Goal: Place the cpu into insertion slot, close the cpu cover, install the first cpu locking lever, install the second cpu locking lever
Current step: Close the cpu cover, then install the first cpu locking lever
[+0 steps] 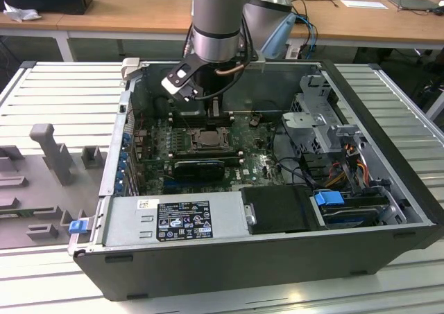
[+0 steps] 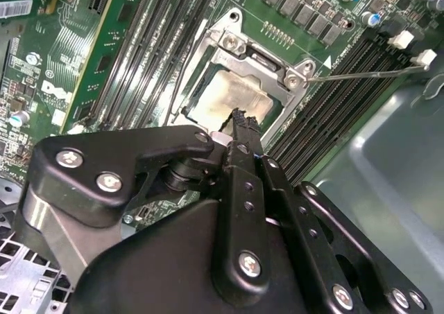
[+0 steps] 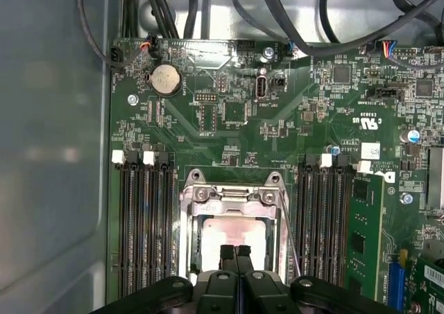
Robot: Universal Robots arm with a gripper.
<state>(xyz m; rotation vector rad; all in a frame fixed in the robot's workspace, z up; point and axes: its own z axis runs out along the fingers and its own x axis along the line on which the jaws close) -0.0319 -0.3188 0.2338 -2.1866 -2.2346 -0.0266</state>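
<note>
Fingers [image 3: 227, 256] tight together, seemingly empty, tips down just above the cpu [image 3: 220, 231].

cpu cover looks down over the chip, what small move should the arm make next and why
Probably shift the shut jaws sideways to the thin locking lever and push it down. The cpu sits under the closed cpu cover with the jaws just above it, while that lever angles away from the cover, seemingly unlatched.

even room light; glare on the cpu [image 3: 234, 234]
</note>
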